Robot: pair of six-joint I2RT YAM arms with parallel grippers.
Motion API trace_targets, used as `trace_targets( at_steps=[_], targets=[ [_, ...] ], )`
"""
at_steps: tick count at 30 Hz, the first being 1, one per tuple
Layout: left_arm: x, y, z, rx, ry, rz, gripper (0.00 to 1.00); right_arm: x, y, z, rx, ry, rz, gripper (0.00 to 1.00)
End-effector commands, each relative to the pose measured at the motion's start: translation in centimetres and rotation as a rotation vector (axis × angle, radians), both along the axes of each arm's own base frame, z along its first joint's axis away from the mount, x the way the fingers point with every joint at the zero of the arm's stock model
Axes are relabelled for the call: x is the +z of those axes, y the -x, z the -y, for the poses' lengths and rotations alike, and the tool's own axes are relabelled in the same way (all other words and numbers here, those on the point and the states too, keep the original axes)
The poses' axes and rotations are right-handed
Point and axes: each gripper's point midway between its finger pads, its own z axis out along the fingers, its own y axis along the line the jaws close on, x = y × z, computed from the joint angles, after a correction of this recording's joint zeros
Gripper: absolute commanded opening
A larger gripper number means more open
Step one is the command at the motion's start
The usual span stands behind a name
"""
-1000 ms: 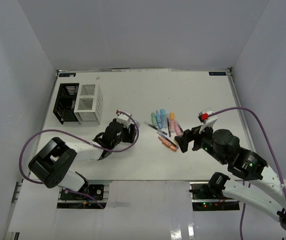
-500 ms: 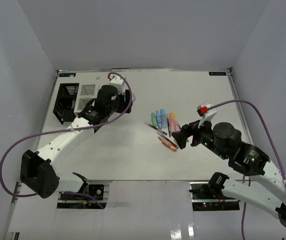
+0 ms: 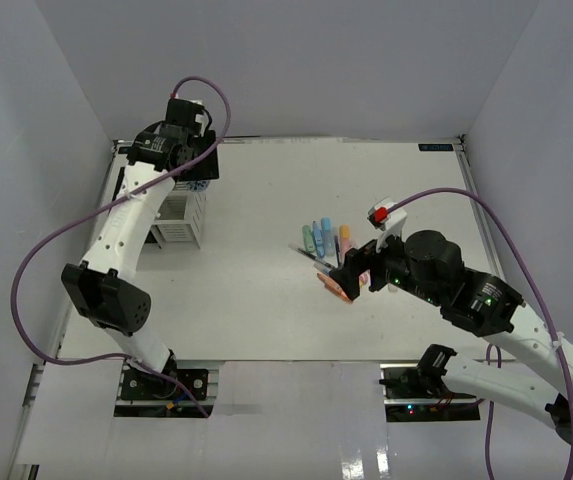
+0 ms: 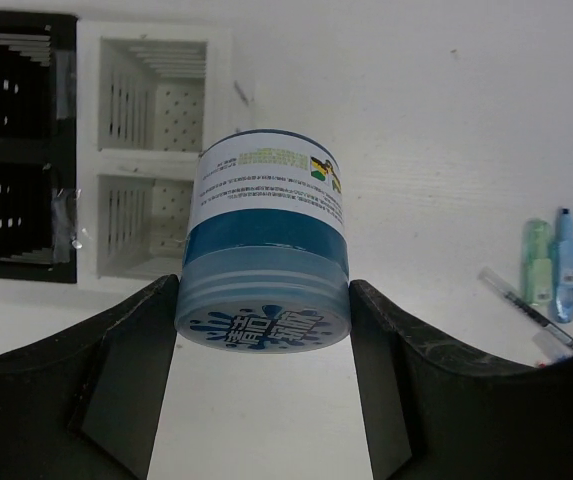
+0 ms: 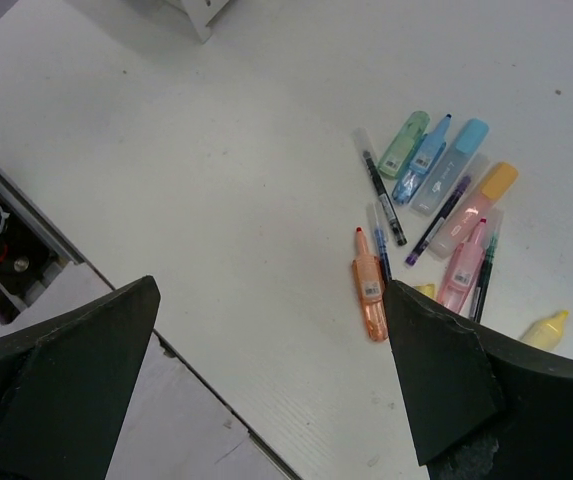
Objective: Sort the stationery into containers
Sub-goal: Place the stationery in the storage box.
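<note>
**Step in hand.** Delivery of one item. The left gripper (image 4: pixel 263 335) is clamped on a blue-white jar (image 4: pixel 266 225), one finger on each side of its ribbed blue end. The jar hangs in the air above the white box (image 4: pixel 151 160). In the wrist view it sits over the box's right-hand wall, not squarely over a compartment. The black box (image 4: pixel 21 150) stands against the white box's left side.

The right gripper (image 5: pixel 271 290) is spread wide and empty. It hovers over the markers (image 5: pixel 436 200), which lie well to the right of the white box with thin pens among them. None of them has been sorted yet.

**Next move, as judged.** The jar needs shifting left until it is centred over an open compartment of the white box, then lowering before release. The fit looks close, and a release from here could catch the wall.

**Writing.** The jar's white label carries lines of small print and a green, yellow and black mark, all too small to read. Its blue end face shows a splash-shaped logo with characters that are not legible. No brand can be read on the markers.
</note>
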Motion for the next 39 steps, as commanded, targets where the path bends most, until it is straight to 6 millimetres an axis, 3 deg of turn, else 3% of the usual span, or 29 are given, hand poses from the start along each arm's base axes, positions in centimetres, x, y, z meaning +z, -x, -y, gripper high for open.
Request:
trace_targets(
  at_steps=[1,4,9,18,29,36,39],
  targets=[
    [0.4,1.9,-3.3,0.086,0.0,-0.073,0.0,1.7,0.7,-0.7,0.061,-0.037,0.021,1.0],
    [0.6,1.6,-5.6,0.139,0.027,-0.067,0.0,1.3,1.0,-1.0,0.081,-0.038,0.004,1.0],
    [-1.4,1.4,-8.2,0.181,0.044,-0.113,0.0,0.6,1.4,-1.2,0.1,-0.032,-0.018,0.96],
    [-4.9,-0.4,-7.5,0.158,0.08,-0.214,0.0,0.0,1.5,-1.4,0.109,-0.018,-0.037,0.96],
    [-7.1,1.3,-8.9,0.203,0.073,-0.298,0.0,-0.8,1.5,-1.2,0.093,-0.013,-0.059,0.96],
    [-8.1,1.7,-8.8,0.19,0.089,-0.328,0.0,-1.0,1.6,-1.3,0.094,-0.014,-0.069,0.96],
    [-8.3,1.5,-8.8,0.188,0.094,-0.329,0.09,-1.3,1.6,-1.3,0.089,-0.011,-0.076,0.97]
  ],
)
